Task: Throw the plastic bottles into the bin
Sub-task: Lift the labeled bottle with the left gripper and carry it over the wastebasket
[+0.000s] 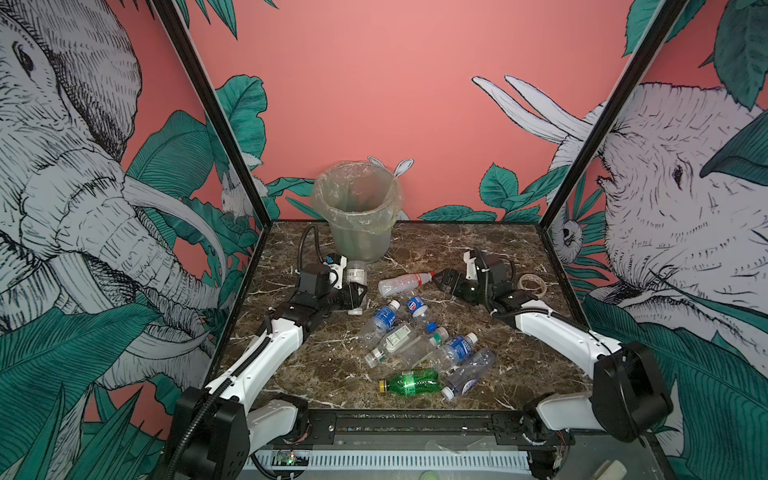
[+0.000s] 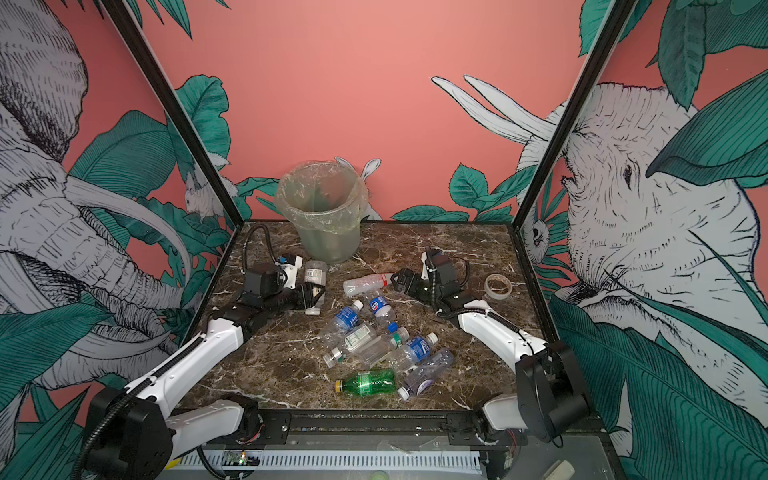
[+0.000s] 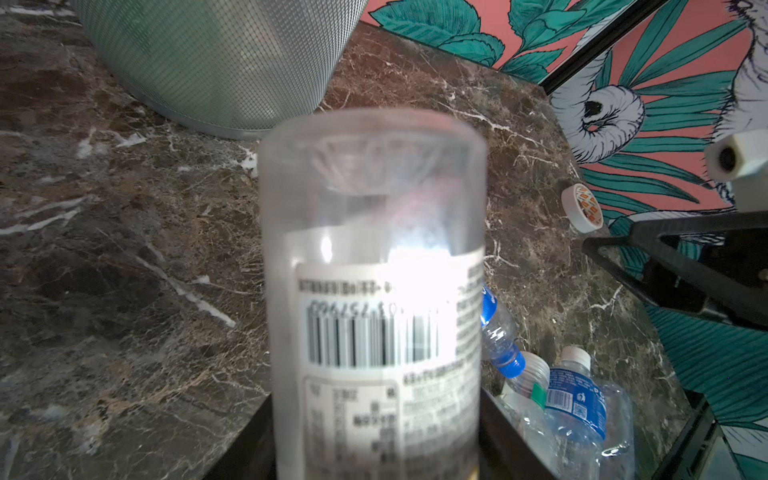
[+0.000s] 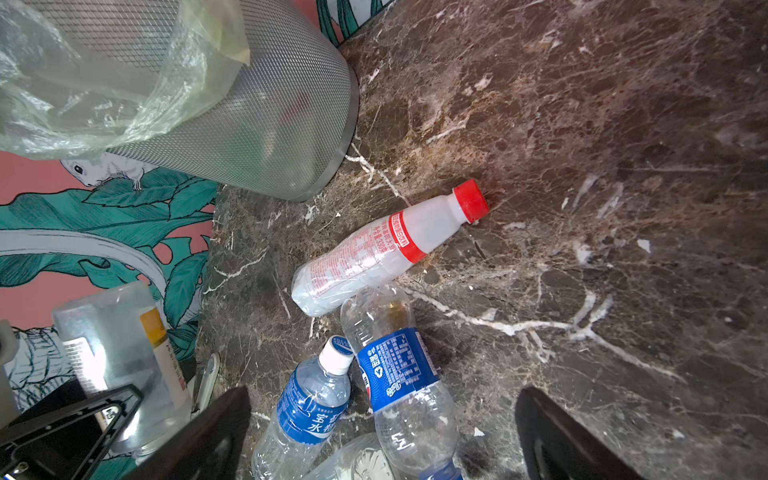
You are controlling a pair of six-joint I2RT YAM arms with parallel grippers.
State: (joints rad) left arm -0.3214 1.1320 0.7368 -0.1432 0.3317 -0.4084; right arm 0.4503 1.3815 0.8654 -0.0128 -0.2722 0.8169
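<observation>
The bin [image 1: 358, 208] stood at the back of the table [image 1: 299, 374], its bag folded over the rim, probably so bottles could drop straight in. Most bottles [image 1: 419, 349] lay heaped mid-table. The left gripper [image 1: 355, 293] pinched a clear bottle [image 3: 374, 291] near the bin's foot, likely ready for lifting in. The right gripper [image 1: 437, 281], spread wide, hovered by the red-capped bottle [image 1: 405, 283], seemingly its next pick.
</observation>
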